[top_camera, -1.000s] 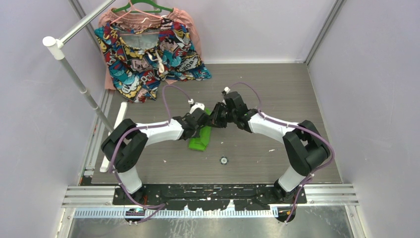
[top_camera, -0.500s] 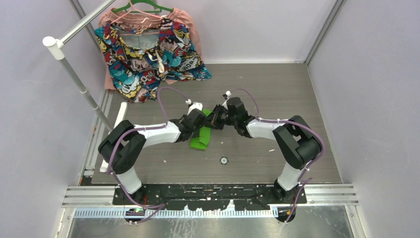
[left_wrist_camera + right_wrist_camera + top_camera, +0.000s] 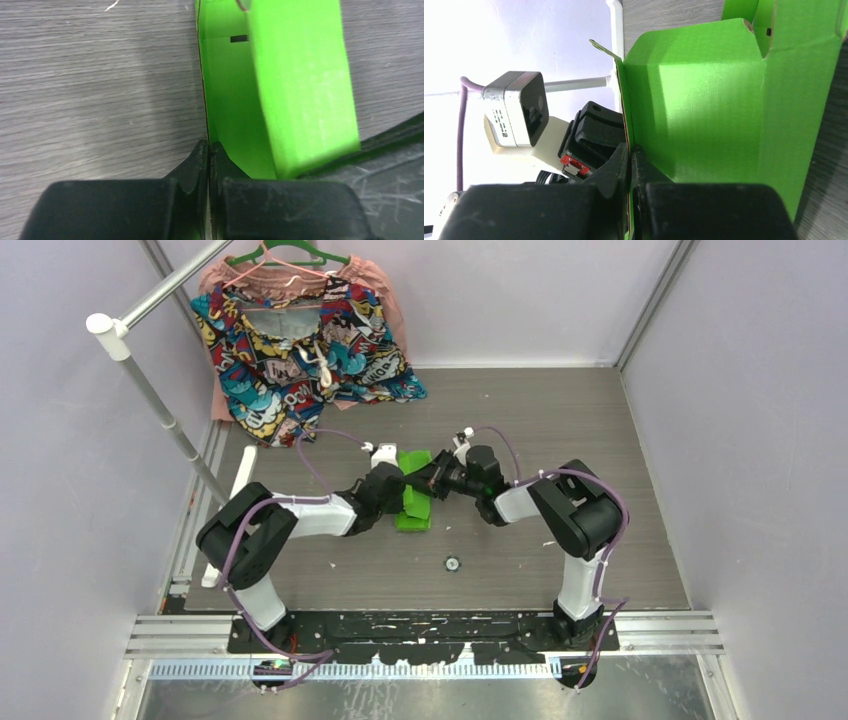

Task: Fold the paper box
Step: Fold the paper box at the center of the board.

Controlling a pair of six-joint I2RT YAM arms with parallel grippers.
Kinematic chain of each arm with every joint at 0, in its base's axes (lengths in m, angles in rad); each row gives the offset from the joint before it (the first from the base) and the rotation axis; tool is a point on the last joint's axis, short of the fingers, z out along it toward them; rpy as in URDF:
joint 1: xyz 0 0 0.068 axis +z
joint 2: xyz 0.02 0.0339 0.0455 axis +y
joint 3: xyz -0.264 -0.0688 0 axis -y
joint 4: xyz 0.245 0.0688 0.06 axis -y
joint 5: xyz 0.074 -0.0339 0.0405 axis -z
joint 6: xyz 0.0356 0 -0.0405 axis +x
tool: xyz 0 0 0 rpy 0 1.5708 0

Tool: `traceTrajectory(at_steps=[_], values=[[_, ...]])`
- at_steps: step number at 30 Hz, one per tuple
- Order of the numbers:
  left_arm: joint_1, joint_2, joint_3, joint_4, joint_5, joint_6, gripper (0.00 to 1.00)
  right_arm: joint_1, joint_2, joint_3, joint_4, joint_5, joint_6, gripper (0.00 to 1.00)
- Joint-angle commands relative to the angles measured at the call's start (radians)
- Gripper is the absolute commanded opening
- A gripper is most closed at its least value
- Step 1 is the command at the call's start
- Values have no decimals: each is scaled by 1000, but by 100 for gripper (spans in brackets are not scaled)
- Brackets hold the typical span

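Note:
The lime-green paper box [image 3: 414,495] lies on the grey table between my two grippers, partly folded, with flaps standing up. My left gripper [image 3: 397,487] is shut on a thin wall of the box; in the left wrist view its jaws [image 3: 208,150] pinch the card edge, with a green panel [image 3: 300,90] to the right. My right gripper [image 3: 430,480] is shut on another wall of the box; in the right wrist view it [image 3: 630,152] clamps the edge of a large green panel [image 3: 704,110].
A colourful patterned garment [image 3: 300,350] hangs on a pink hanger at the back left. A white rail with a post [image 3: 150,390] runs along the left. A small round object [image 3: 452,563] lies on the table near the front.
Both grippers have turned with the box. The box has turned from a slanted strip into a more opened shape with flaps showing.

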Motion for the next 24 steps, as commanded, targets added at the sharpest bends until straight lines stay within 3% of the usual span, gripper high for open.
traceTrajectory(at_steps=[1,4,7,13,18,24], values=[[-60,148,-67,-45,300,-68,0,47,28,23,82,-55,53,6],[-60,157,-49,-79,300,-68,0,47,-6,58,-90,-48,-23,37],[-60,155,-36,-108,289,-66,0,48,-80,121,-410,6,-189,50],[-60,167,-28,-119,282,-68,0,44,-203,191,-755,110,-356,50],[-60,178,-27,-119,285,-72,0,25,-303,168,-815,174,-383,51],[-60,180,-23,-123,288,-75,0,5,-381,163,-848,162,-402,66]])
